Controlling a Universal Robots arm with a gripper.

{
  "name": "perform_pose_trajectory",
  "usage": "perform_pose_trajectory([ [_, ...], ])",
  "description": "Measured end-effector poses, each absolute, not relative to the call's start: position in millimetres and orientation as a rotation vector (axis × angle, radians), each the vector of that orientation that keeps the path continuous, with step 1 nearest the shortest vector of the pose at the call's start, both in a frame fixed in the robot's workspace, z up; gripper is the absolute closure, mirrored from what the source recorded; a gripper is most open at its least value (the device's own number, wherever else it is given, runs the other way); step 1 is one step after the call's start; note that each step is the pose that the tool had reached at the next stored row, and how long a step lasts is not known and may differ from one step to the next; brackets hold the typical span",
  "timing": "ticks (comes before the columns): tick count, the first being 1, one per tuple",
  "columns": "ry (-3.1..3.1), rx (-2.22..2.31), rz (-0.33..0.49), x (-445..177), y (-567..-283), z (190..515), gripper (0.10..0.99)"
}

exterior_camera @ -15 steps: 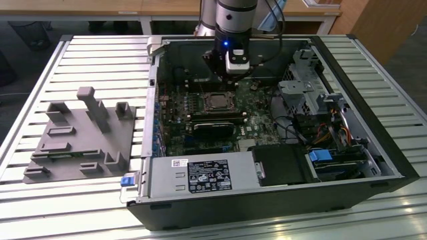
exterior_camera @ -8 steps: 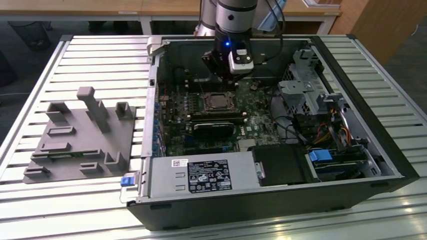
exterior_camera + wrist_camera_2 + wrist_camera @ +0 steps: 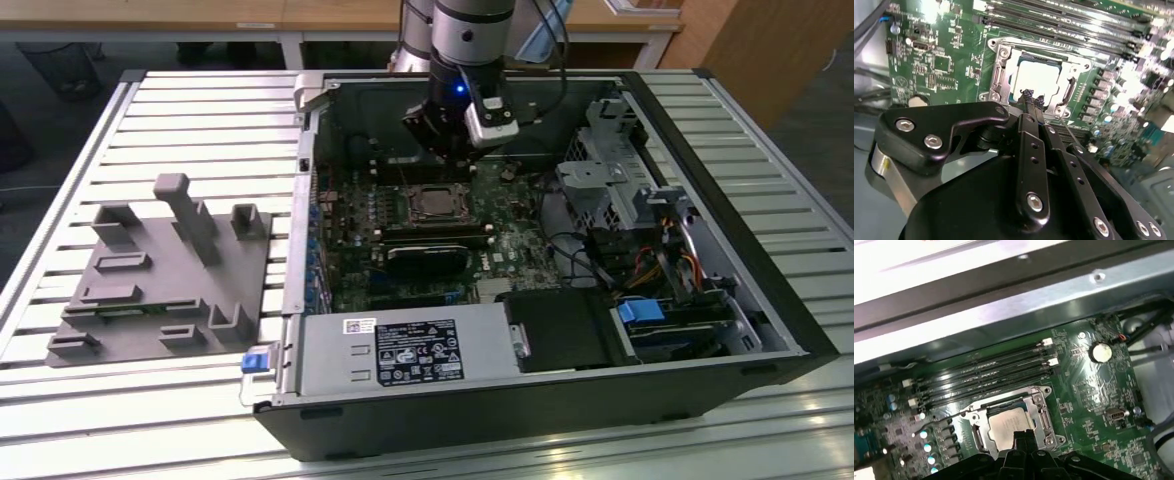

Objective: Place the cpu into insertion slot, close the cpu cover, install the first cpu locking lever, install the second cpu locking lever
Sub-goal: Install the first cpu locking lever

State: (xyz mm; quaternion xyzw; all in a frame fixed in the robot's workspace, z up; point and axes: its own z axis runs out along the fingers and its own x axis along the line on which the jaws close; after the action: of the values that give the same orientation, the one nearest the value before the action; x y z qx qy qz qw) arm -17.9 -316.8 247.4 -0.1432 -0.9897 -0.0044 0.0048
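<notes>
The cpu (image 3: 1036, 77) lies flat in the insertion slot (image 3: 434, 205) on the green motherboard, its pale metal face showing through the window of the cpu cover (image 3: 999, 70). The cover looks lowered over the chip, and both show again in the first wrist view, cpu (image 3: 1009, 425) and cpu cover (image 3: 1041, 410). My gripper (image 3: 1030, 95) hangs just above the socket's edge with its black fingers together, holding nothing. In the exterior view my gripper (image 3: 451, 168) is inside the open computer case, at the far side of the socket.
Memory slots (image 3: 984, 370) run beside the socket, toward the case wall. A black heatsink block (image 3: 427, 258) lies just in front of the socket, and a power supply box (image 3: 400, 350) nearer still. Drive cage and cables (image 3: 627, 200) fill the exterior view's right. A grey fixture (image 3: 160, 270) rests on the slatted table.
</notes>
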Motion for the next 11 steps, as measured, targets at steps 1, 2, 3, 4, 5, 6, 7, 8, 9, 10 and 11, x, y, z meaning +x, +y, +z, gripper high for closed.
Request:
perform_pose_trajectory([
  [1, -3.103, -0.420, -0.014, -17.9, -316.7, 247.4, 0.980],
  [2, -3.107, -0.393, -0.014, -17.9, -316.7, 247.4, 0.980],
  [3, -3.110, -0.368, -0.014, -17.9, -316.7, 247.4, 0.980],
  [4, -3.114, -0.345, -0.014, -17.9, -316.8, 247.4, 0.980],
  [5, -3.117, -0.324, -0.014, -17.9, -316.7, 247.3, 0.980],
  [6, -3.120, -0.304, -0.014, -17.9, -316.7, 247.3, 0.980],
  [7, -3.123, -0.288, -0.014, -17.9, -316.7, 247.3, 0.980],
  [8, -3.126, -0.275, -0.015, -17.9, -316.7, 247.3, 0.980],
  [9, -3.128, -0.268, -0.015, -17.9, -316.7, 247.4, 0.980],
  [10, -3.130, -0.263, -0.014, -17.9, -316.7, 247.9, 0.980],
  [11, -3.131, -0.259, -0.014, -17.9, -316.8, 248.6, 0.980],
])
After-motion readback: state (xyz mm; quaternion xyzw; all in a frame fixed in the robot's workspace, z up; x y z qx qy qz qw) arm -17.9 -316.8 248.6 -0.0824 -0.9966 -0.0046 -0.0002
